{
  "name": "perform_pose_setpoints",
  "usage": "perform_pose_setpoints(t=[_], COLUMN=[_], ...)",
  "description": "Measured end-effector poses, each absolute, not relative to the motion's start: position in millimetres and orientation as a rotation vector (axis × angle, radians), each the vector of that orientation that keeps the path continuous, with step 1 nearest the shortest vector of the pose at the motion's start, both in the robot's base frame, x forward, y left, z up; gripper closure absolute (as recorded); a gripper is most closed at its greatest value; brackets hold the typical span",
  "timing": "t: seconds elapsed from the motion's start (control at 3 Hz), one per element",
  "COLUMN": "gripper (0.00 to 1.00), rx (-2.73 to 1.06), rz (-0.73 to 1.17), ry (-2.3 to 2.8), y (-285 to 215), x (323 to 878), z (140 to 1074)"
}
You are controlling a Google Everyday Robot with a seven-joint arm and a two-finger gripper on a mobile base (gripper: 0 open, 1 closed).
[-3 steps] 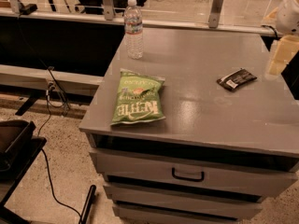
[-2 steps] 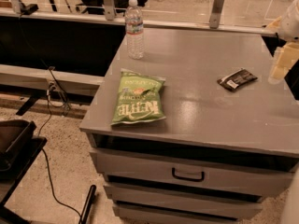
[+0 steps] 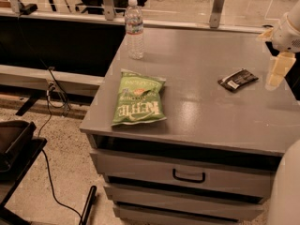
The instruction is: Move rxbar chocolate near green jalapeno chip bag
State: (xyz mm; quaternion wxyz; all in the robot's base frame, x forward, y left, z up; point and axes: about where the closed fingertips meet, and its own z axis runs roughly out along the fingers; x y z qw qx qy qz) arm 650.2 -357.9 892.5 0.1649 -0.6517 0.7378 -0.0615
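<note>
The claw hangs at the right edge of the desk, low over the top. It is wide open; nothing is visibly held in it.

The rxbar chocolate lies flat on the desk just beside the claw, at about 9 o'clock from it and apart from it. Its long axis runs roughly from 8 o'clock to 2 o'clock, with the white label patch towards the 8 o'clock end. To take the bar across its narrow width, the claw likely needs a short shift towards 9 o'clock and a turn to square up with that slant.

The green jalapeno chip bag lies flat near the front left of the desk, well apart from the bar, at about 8 o'clock from it. The carry therefore looks like a long sweep leftward over bare top.

The desk is smooth, grey and slightly glossy, so the thin wrapper may slide when pressed. A water bottle stands upright at 12 o'clock from the bag. Drawers with a dark handle sit below, and a cable trails on the speckled floor.
</note>
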Motion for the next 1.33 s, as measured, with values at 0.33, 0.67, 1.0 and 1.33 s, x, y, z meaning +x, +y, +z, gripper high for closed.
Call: perform_pose_setpoints(t=[0.33, 0.67, 1.0, 1.33], gripper=[0.0, 0.0, 0.18, 0.41], rx=[-1.978, -2.076, -2.149, -2.204], rz=[-0.165, -0.161, -0.154, -0.155], ry=[2.04, 1.978, 1.934, 1.918], y=[-349, -340, -332, -324], x=[654, 653, 648, 645], z=[873, 858, 846, 838])
